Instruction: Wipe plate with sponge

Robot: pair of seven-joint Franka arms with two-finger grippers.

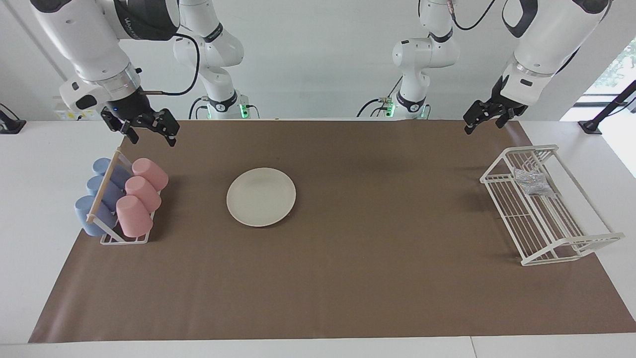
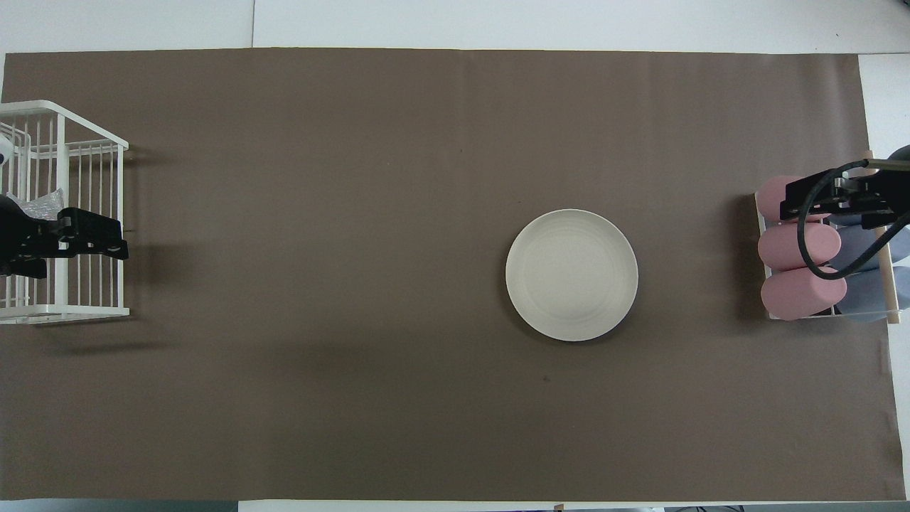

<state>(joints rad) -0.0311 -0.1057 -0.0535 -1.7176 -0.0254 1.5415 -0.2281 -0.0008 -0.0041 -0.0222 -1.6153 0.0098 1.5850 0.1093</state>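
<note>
Overhead view is hiding most of the sponge (image 2: 44, 206) under the left claw (image 2: 117, 238); both claws, right claw (image 1: 151, 135) included, are gaping empty.

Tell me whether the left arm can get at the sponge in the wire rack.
Probably yes. The left claw hangs open and empty above the table edge by the white wire rack, where the sponge lies uncovered on the open-topped shelf.

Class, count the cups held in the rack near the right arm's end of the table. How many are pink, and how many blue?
6: three pink cups in one row and three blue cups beside them, lying in the cup rack. More may be hidden.
</note>
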